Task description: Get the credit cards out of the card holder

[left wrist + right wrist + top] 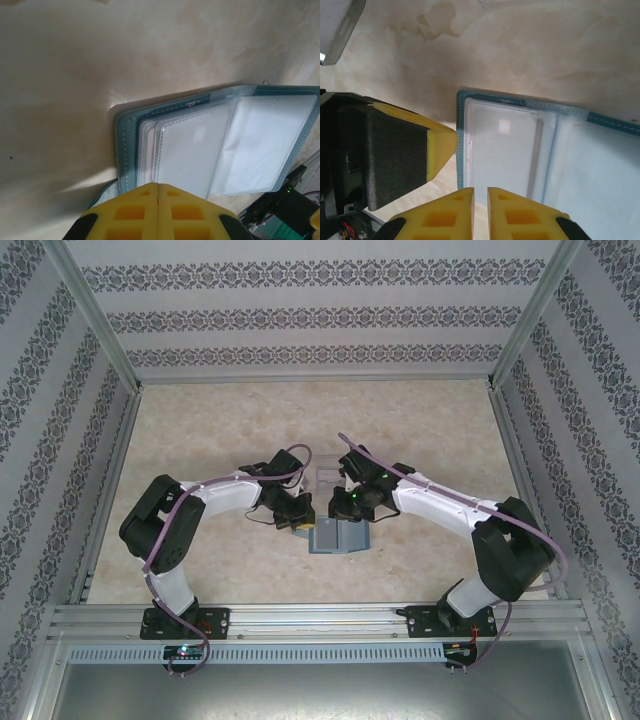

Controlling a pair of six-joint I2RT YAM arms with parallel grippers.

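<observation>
Careful: the teal-blue folding card holder (338, 536) lies open on the beige table (200, 430) with nothing clearly pinning it, so a pull on a sleeve could drag the whole holder or crumple the clear plastic. The pale, thin rectangular credit cards (500, 150) sit in its sleeves, none out yet. Your left gripper (158, 192) is pressed fully closed, empty, at the holder's edge. Your right gripper (480, 195) stands a slit apart beside that edge, gripping nothing you can see.
</observation>
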